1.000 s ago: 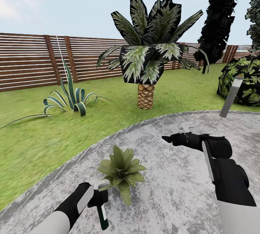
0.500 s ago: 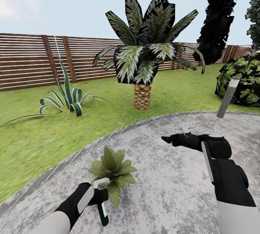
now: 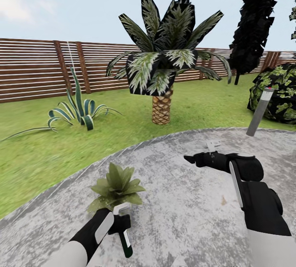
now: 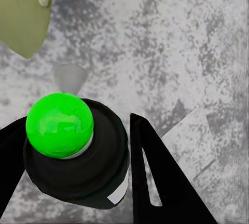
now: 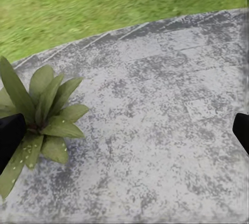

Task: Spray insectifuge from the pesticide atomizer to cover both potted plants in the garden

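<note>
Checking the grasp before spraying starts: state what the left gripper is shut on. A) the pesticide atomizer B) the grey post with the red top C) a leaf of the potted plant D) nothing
A: in the head view the left gripper is shut on the pesticide atomizer, just beside the potted plant on the stone patio.

The head view has barely moved, so the garden scene sits nearly where it was. Against the left hand, the potted plant has moved from just right of the pesticide atomizer to directly beyond its whitish trigger head. The left hand itself sits at about the same height in the head view, and the bottle has shifted a little rightward.
</note>
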Tool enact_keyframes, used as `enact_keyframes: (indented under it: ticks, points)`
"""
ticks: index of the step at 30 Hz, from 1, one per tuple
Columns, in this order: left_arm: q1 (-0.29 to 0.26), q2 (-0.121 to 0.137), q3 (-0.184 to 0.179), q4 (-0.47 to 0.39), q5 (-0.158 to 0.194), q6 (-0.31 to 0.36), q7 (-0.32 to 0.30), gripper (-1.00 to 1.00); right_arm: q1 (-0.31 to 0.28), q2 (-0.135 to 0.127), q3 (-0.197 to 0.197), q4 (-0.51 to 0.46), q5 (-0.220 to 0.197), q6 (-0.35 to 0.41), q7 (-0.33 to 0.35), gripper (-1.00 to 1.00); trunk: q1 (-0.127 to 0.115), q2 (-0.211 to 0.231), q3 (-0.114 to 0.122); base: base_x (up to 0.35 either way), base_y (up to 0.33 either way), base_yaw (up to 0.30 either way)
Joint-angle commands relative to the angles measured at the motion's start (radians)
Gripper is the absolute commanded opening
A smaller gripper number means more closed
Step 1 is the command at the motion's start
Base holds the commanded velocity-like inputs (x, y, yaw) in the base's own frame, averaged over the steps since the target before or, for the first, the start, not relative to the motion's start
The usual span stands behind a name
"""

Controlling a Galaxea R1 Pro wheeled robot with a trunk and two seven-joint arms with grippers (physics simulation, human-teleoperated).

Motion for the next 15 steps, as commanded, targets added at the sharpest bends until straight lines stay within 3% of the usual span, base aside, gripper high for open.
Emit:
enact_keyframes:
  ticks: [1, 3, 4, 5, 7, 10, 15]
  points:
    - [-0.001, 0.000, -0.004, -0.002, 0.011, 0.002, 0.010, -1.00, 0.000, 0.000, -0.001, -0.001, 0.010, 0.002, 0.011, 1.00, 0.000, 0.000, -0.001, -0.095, -0.317, 0.001]
    - [-0.001, -0.006, -0.005, -0.002, 0.011, -0.006, 0.013, -1.00, 0.001, 0.000, 0.002, -0.001, 0.011, 0.002, 0.009, 1.00, 0.000, 0.000, -0.001, -0.014, -0.342, 0.000]
    - [-0.001, -0.009, 0.013, 0.000, 0.033, -0.007, 0.034, -1.00, 0.001, 0.000, 0.002, -0.001, 0.011, 0.002, 0.009, 1.00, 0.000, 0.000, -0.001, 0.042, -0.307, 0.000]
    - [-0.001, -0.009, 0.054, 0.000, 0.081, -0.010, 0.136, -1.00, 0.001, 0.000, 0.004, -0.001, 0.012, 0.002, 0.009, 1.00, 0.000, 0.000, -0.001, 0.020, -0.141, 0.000]
    - [-0.001, -0.008, 0.076, 0.000, 0.110, -0.023, 0.221, -1.00, 0.001, 0.000, 0.003, -0.002, 0.012, 0.002, 0.009, 1.00, 0.000, 0.000, -0.001, 0.010, -0.074, 0.000]
    - [-0.001, -0.002, 0.088, 0.006, 0.160, -0.046, 0.271, -1.00, 0.001, 0.000, 0.001, -0.002, 0.012, 0.002, 0.010, 1.00, 0.000, 0.000, -0.001, 0.004, -0.027, 0.000]
    - [-0.002, 0.002, 0.092, 0.009, 0.180, -0.050, 0.283, -1.00, 0.001, 0.000, 0.000, -0.002, 0.012, 0.002, 0.010, 1.00, 0.000, 0.000, -0.001, 0.094, -0.003, 0.000]
